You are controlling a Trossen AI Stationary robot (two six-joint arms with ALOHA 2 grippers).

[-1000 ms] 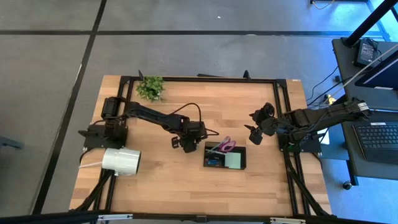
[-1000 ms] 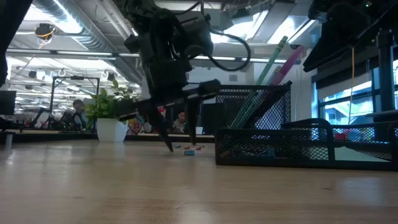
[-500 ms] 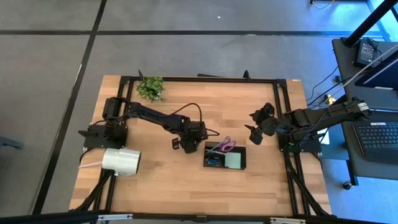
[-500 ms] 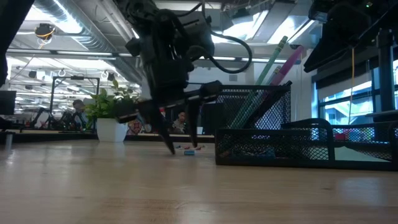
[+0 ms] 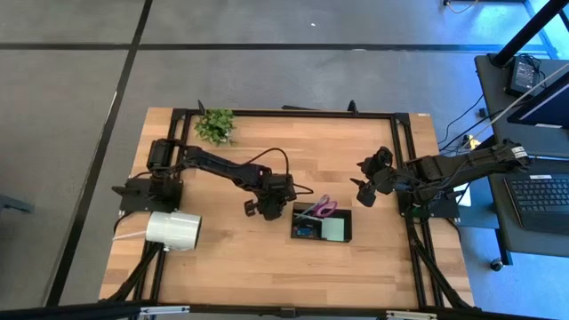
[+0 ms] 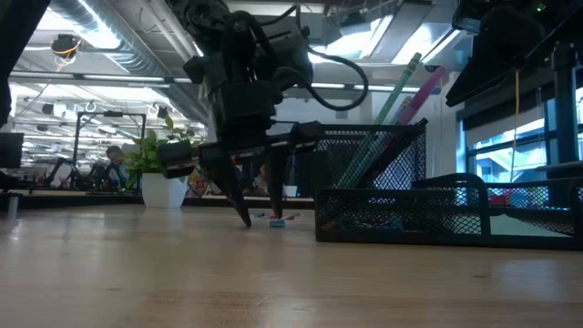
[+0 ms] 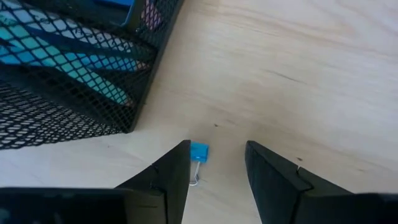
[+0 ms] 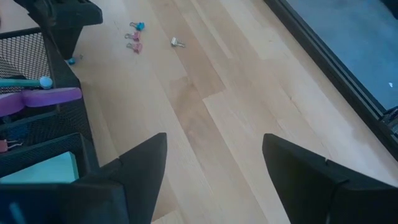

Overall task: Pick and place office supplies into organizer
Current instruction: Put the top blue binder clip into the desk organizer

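My left gripper [image 7: 217,152] [image 5: 263,211] is open and points down at the table, just left of the organizer [image 5: 322,224] [image 6: 437,214]. A tiny blue clip [image 7: 198,152] [image 6: 277,221] lies on the wood between its fingers, close to one of them. The organizer is a black mesh tray that holds purple-handled scissors [image 5: 322,208] [image 8: 43,98], a pale green sticky-note pad [image 5: 335,229] [image 8: 40,169] and upright pens [image 6: 393,91]. My right gripper [image 8: 214,155] [image 5: 363,191] waits open above the table, right of the organizer. My left gripper stands from above with its fingers on either side of the blue clip [image 7: 198,152], which lies flat on the table. The clip is right beside one finger [image 7: 177,165]. I cannot tell whether that finger touches it.
More small clips, pink and blue [image 8: 134,37] and a silver one [image 8: 178,42], lie on the wood beyond the organizer. A big white roll [image 5: 173,229] sits at the left edge and a small green plant [image 5: 215,124] at the far edge. Bare wood lies near and right.
My left gripper has shifted slightly toward the table's left and near edge around the blue clip, staying open and low over the table. The clip and the organizer have stayed in place.
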